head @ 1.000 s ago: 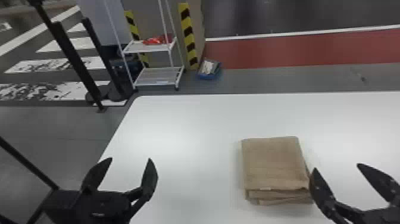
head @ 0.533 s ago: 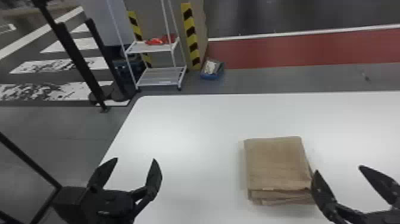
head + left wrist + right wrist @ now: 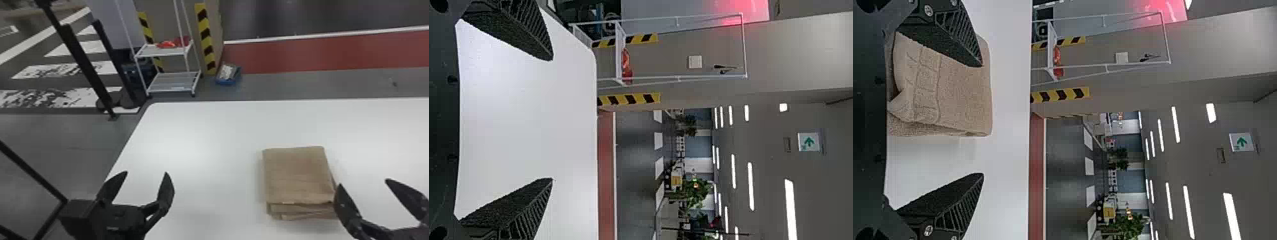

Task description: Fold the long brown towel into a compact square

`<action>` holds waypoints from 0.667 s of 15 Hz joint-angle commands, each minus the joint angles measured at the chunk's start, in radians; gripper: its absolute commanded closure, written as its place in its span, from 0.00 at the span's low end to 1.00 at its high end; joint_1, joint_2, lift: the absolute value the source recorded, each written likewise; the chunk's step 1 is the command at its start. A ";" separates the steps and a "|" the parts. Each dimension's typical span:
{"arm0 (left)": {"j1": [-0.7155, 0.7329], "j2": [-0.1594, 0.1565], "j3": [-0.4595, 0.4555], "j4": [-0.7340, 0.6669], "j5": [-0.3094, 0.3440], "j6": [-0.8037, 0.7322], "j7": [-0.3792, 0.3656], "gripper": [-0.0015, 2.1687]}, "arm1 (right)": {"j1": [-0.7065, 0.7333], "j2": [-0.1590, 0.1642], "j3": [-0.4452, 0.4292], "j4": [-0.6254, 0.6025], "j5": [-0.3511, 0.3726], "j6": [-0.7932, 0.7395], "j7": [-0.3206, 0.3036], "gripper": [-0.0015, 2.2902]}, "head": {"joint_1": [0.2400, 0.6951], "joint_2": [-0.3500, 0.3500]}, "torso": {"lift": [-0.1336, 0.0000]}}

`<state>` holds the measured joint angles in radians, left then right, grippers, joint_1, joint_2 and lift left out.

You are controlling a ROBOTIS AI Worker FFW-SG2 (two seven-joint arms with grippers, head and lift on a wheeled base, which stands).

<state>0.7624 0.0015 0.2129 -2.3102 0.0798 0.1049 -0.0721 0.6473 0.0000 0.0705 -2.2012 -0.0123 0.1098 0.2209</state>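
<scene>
Jaws gape on left gripper (image 3: pixel 146 172) and right gripper (image 3: pixel 363 182), two pairs to one folded towel (image 3: pixel 297 175).

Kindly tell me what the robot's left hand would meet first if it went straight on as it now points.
The left hand would probably meet nothing soon: its way over the flat white table looks free, though its height above it is unclear.

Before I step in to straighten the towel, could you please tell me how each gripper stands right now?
Left gripper: open, holding nothing.
Right gripper: open, holding nothing, near the towel.
</scene>
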 commanded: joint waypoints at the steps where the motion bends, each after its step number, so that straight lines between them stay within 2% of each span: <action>1: 0.000 -0.004 0.000 -0.002 0.000 0.002 0.000 0.00 | 0.000 0.001 0.000 0.001 0.000 0.000 0.000 0.05 | 1.00 0.86 | 0.07; 10: 0.005 -0.004 0.000 -0.006 0.000 0.008 0.000 0.00 | 0.000 0.001 0.005 0.001 -0.002 -0.003 0.000 0.05 | 1.00 0.86 | 0.07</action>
